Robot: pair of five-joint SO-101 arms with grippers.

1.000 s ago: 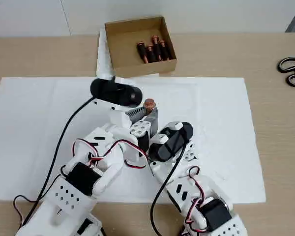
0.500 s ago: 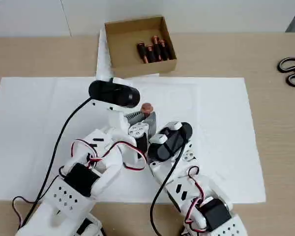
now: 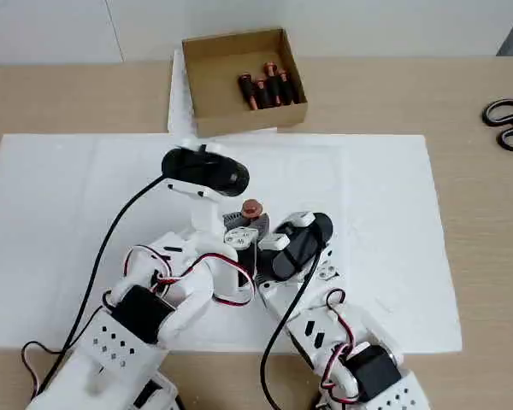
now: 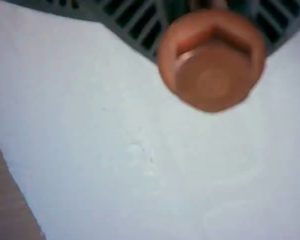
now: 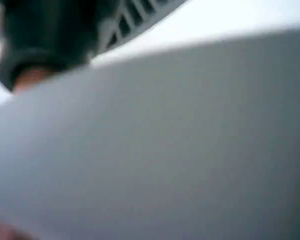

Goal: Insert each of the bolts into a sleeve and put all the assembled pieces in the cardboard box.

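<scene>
The cardboard box [image 3: 207, 85] sits at the far edge of the wooden surface [image 3: 68, 94] and holds several bolts in black sleeves [image 3: 265, 85]. A white sheet [image 3: 51, 213] covers the middle, with scissors [image 3: 509, 121] off to its right. Above the sheet, the left gripper [image 3: 238, 220] clamps a copper-headed bolt [image 3: 251, 207]. The right gripper [image 3: 262, 229] is beside it, and I cannot tell its state.

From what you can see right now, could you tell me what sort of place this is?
Probably a robotics lab or workshop bench: a left arm and right arm over a white sheet on a wooden table, a cardboard box of bolts, scissors nearby.
</scene>
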